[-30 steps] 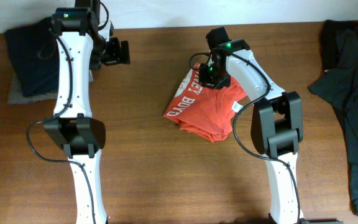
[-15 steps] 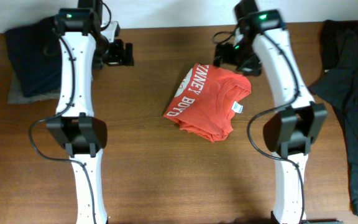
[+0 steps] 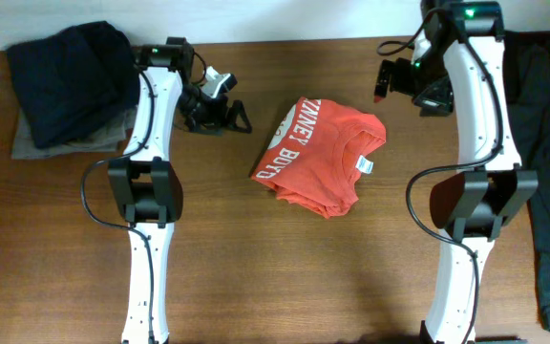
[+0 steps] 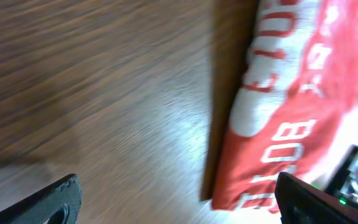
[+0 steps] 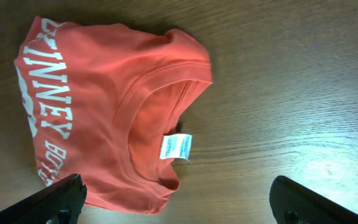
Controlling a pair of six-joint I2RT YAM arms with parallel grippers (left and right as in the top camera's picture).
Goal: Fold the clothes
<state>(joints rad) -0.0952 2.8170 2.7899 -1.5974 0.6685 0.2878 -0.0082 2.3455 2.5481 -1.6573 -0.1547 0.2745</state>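
Right tool (image 3: pixel 386 72): hovering with jaws spread wide, gripping nothing, up and right of the T-shirt (image 3: pixel 323 158), apart from it.
Left tool (image 3: pixel 231 107): gaping wide too, empty, sitting near the T-shirt's lettered left edge, not touching.
T-shirt: lying folded mid-surface (image 3: pixel 256 258), between both tools, collar tag showing.
Dark clothes (image 3: pixel 70 81): lying at far left corner.
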